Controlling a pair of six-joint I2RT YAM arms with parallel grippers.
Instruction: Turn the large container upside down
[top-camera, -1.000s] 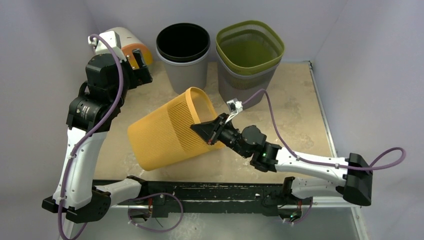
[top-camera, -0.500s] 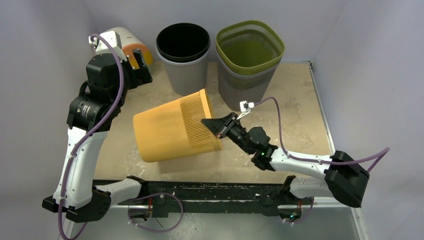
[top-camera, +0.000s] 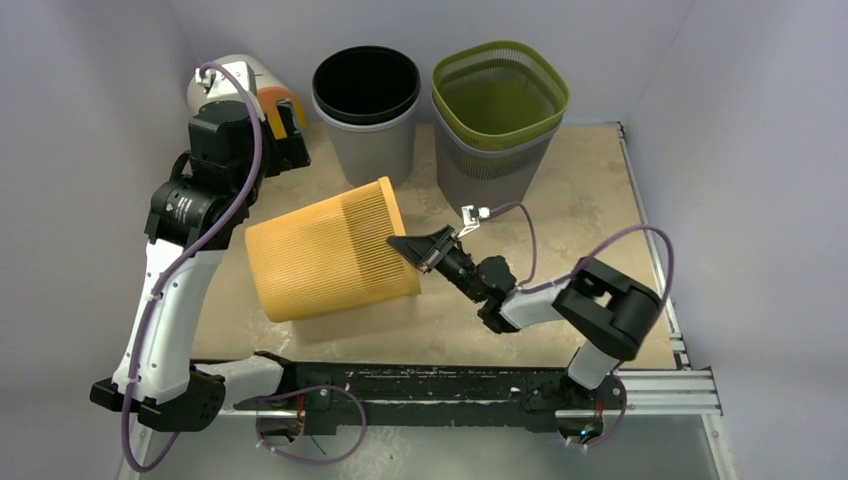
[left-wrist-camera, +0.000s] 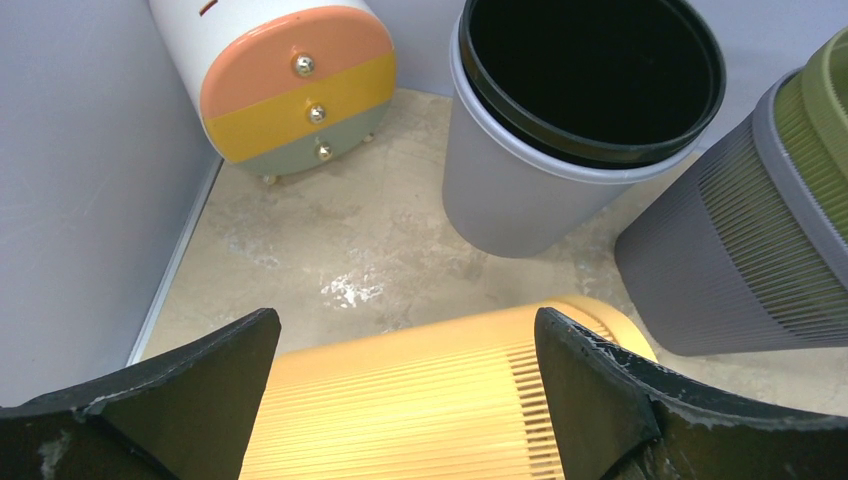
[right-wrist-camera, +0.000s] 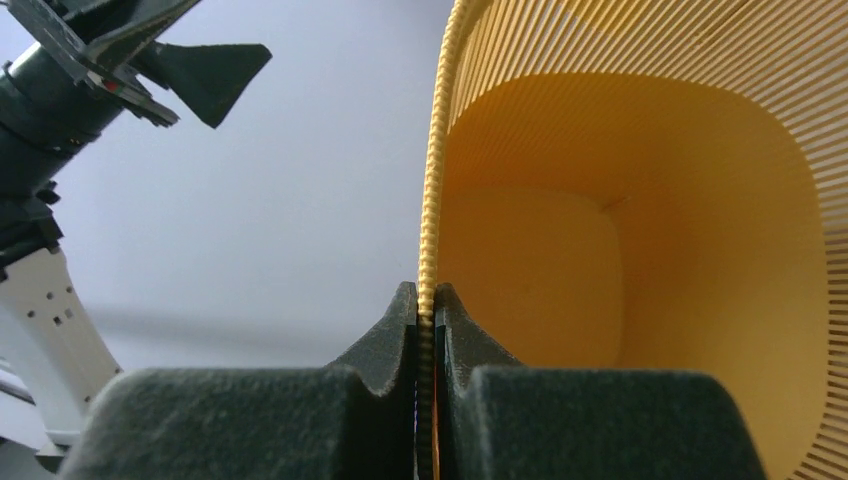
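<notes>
The large yellow ribbed container (top-camera: 325, 250) lies tipped on its side in the middle of the table, mouth toward the right. My right gripper (top-camera: 412, 250) is shut on its rim (right-wrist-camera: 430, 230), one finger inside the mouth and one outside. Its hollow inside (right-wrist-camera: 640, 250) fills the right half of the right wrist view. My left gripper (top-camera: 285, 130) is open and empty, up above the container's far left side. The container's ribbed wall (left-wrist-camera: 430, 400) shows below and between the left fingers (left-wrist-camera: 590, 390) without touching them.
A grey bin with a black inside (top-camera: 366, 110) and a green basket nested in a grey one (top-camera: 497, 115) stand at the back. A small white drawer chest with coloured fronts (top-camera: 262, 88) sits back left. Walls close in the left, back and right.
The right gripper has turned the container's mouth further down and shifted it left, folding the right arm back. The left arm has moved a little right and forward.
</notes>
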